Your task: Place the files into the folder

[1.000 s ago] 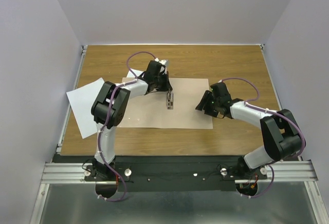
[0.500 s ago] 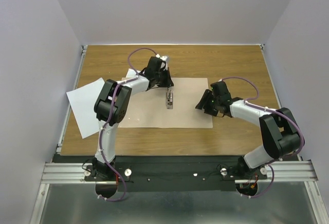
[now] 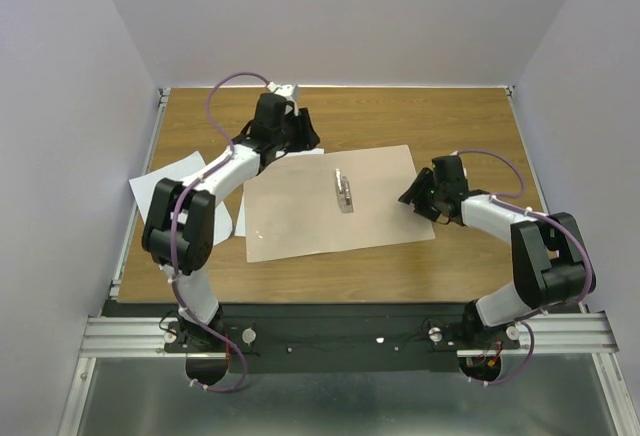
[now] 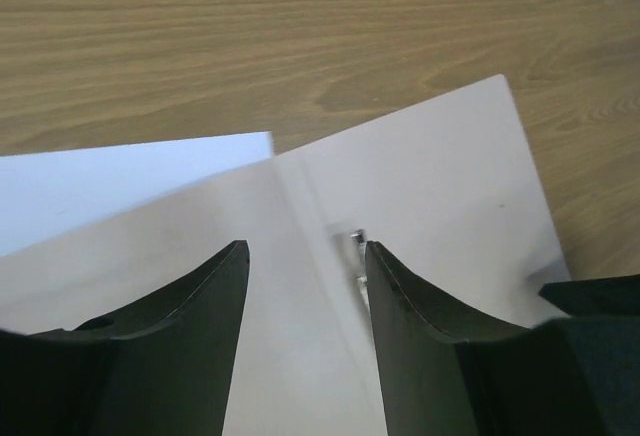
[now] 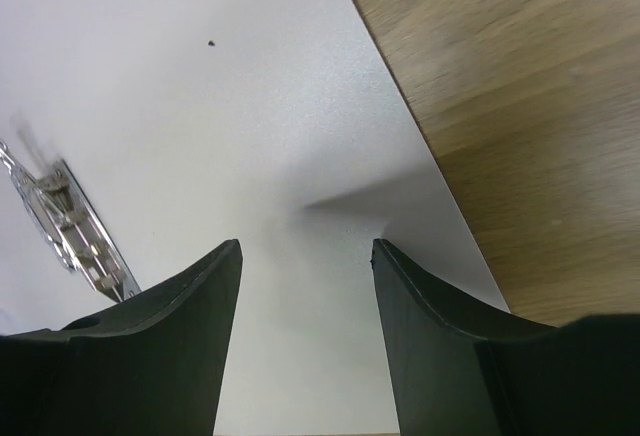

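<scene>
The tan folder (image 3: 300, 218) lies open and flat on the table, skewed, with its metal clip (image 3: 344, 192) along the middle fold. One white file (image 3: 160, 196) lies at the table's left edge. Another white file (image 4: 110, 181) pokes out from under the folder's far left corner. My left gripper (image 3: 303, 142) hovers open over that corner; in the left wrist view the left gripper (image 4: 305, 251) holds nothing, with the folder (image 4: 430, 176) and clip (image 4: 357, 239) below. My right gripper (image 3: 412, 196) is open at the folder's right edge, the right gripper (image 5: 305, 246) empty above the folder (image 5: 200, 86).
Bare wooden table (image 3: 430, 116) surrounds the folder, bounded by grey walls at the back and both sides. A metal rail (image 3: 340, 336) with both arm bases runs along the near edge. The clip (image 5: 65, 221) shows at the left in the right wrist view.
The left gripper opened and drew back toward the far left. The folder slid right and turned counter-clockwise. The right gripper shifted right with it, still open.
</scene>
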Robot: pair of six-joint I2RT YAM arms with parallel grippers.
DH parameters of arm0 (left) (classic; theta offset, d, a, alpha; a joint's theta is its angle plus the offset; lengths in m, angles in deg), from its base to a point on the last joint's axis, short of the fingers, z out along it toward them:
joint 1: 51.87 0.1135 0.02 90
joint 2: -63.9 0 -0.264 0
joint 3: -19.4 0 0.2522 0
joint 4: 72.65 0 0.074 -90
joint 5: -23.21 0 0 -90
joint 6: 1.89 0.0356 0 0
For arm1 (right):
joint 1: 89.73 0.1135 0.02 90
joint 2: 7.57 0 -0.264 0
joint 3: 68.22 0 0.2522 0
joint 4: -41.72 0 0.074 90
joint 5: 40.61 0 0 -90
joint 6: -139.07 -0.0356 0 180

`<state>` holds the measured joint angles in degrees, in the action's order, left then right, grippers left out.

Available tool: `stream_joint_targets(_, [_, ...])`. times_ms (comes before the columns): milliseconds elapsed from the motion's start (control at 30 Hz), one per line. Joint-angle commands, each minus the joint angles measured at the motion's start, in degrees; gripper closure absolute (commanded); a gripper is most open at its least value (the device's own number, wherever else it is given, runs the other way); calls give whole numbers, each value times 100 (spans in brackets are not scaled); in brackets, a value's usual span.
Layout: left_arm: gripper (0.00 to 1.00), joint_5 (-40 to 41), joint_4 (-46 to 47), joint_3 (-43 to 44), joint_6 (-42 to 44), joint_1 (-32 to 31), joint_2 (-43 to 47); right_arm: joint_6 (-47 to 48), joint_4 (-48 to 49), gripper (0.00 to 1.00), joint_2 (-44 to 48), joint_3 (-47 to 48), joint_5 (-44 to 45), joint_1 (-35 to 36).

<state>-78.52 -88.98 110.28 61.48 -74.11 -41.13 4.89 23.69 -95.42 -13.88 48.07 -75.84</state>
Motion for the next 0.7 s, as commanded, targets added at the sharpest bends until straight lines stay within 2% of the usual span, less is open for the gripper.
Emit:
stream_joint_targets(0, [41, 732, -147, -768, -132, 457, 510, 261, -1251, 35, -259, -621, 862, -535])
stream_joint_targets(67, [41, 943, -331, -988, -245, 659, 615, 322, -1243, 35, -171, -647, 827, -598])
stream_joint_targets(100, [41, 1423, -436, -1015, -263, 825, 598, 340, -1260, 36, -153, -648, 792, -633])
stream_joint_targets(133, [38, 1575, -646, -1006, -255, 896, 581, 384, -1251, 36, -127, -648, 670, -642])
stream_joint_targets(167, [35, 1603, -701, -980, -133, 975, 502, 393, -1251, 36, -118, -639, 616, -642])
stream_joint_targets(400, [34, 1480, -403, -647, 553, 1336, 28, 534, -1251, 36, -109, -586, 414, -642])
stream_joint_targets(467, [34, 1262, -403, -304, 911, 1485, -314, 577, -1251, 37, -74, -595, 335, -633])
stream_joint_targets(633, [34, -38, -840, 828, 1651, 1793, -1123, 665, -1243, 37, 5, -621, 229, -642])
stream_joint_targets(667, [34, -40, -877, 935, 1827, 1793, -1272, 665, -1234, 37, 5, -604, 194, -633])
